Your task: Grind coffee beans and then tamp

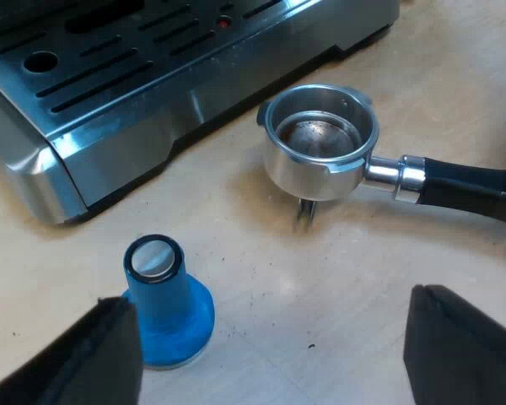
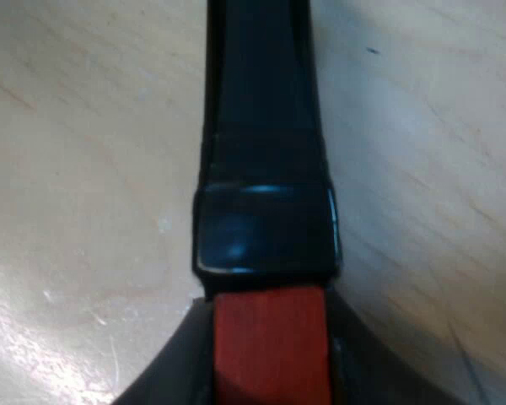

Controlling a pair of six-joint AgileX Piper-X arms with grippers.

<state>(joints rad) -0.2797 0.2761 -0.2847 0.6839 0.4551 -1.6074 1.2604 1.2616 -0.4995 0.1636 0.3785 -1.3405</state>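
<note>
Pale worktop (image 1: 337, 287), espresso machine (image 1: 110, 93) close by. Holder (image 1: 320, 173) loose beside it, right claw (image 2: 270, 384) clamped on red handle end (image 2: 270, 337), likely for carrying to grinder. Left claw (image 1: 270, 354) spread wide near upright blue tamper (image 1: 164, 304).

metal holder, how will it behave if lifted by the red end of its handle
The metal holder likely feels head-heavy: a thick steel cup on a slim handle. Gripped at the red end, it may sag or twist. The glossy handle looks slippery.
</note>
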